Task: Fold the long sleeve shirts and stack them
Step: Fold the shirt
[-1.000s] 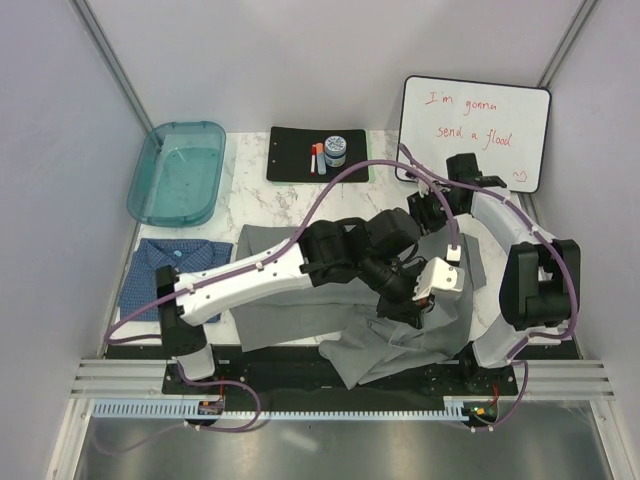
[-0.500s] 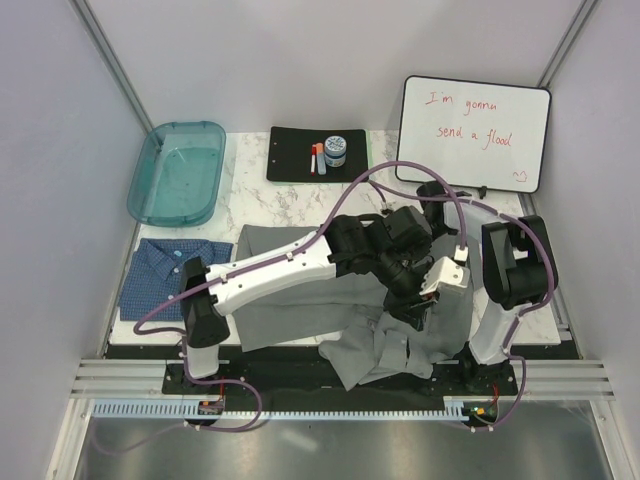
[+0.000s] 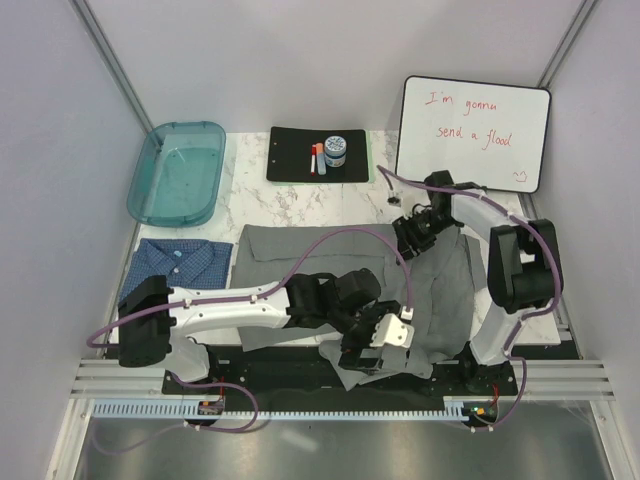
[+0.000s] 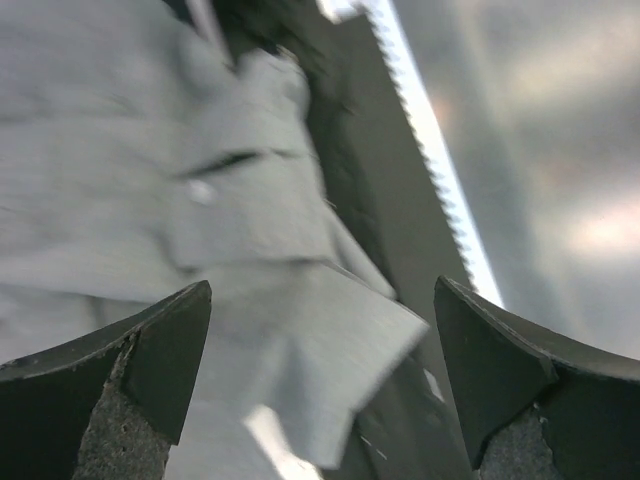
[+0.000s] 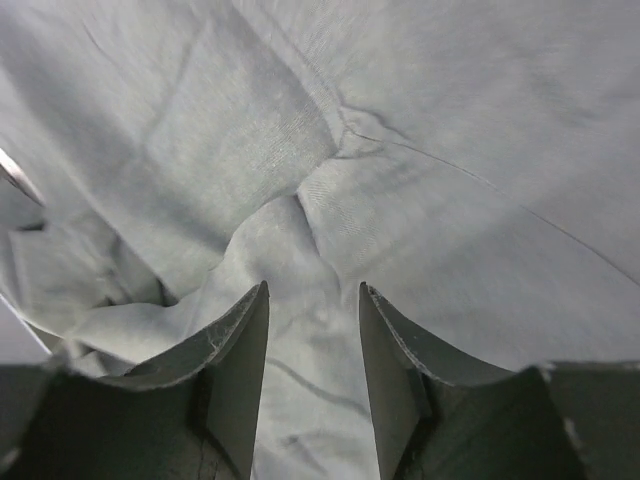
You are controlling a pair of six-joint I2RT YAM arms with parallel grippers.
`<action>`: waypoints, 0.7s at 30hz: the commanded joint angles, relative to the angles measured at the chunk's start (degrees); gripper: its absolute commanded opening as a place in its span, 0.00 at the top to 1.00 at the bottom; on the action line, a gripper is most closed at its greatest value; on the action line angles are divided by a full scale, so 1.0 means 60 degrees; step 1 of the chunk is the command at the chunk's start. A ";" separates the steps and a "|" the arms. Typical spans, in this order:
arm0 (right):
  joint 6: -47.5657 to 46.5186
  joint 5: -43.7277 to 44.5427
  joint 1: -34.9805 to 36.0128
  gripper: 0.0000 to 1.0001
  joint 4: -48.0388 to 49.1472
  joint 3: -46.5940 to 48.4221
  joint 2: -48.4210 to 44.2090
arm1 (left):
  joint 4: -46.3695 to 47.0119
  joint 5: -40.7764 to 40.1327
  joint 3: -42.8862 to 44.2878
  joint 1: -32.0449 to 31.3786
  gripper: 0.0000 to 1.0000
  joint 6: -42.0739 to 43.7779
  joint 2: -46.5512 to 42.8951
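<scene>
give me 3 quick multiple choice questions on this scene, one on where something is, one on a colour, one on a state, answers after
1. Where does the blue shirt lie?
A) left of the grey shirt
B) on top of it
C) right of it

2. What colour is the tray?
A) red
B) teal
C) yellow

3. How is the left gripper?
A) shut on the blue shirt
B) shut on the grey shirt
C) open above the grey shirt

Answers:
1 A: the top view shows it folded at the far left, beside the grey one.
2 B: its walls are see-through teal.
3 C: its wrist view shows the jaws wide apart with grey cloth below.
</scene>
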 commanded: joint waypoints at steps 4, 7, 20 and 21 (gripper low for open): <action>0.1181 0.0175 -0.1988 0.51 -0.1264 0.0447 -0.1956 | 0.3545 -0.1141 -0.0746 0.0232 0.04 -0.0862 -0.0167; 0.1577 0.0805 -0.2501 0.50 -0.0841 0.0035 -0.2308 | 0.4103 -0.0775 -0.1098 0.0451 0.04 -0.0862 -0.0138; 0.2603 0.2344 -0.3410 0.54 0.0962 0.0883 0.0078 | 0.3753 0.0470 -0.1875 0.4156 0.06 -0.1405 -0.1777; 0.2676 0.2417 -0.3454 0.53 0.1123 0.0956 0.0209 | 0.3578 0.0442 -0.1978 0.4593 0.06 -0.1216 -0.2112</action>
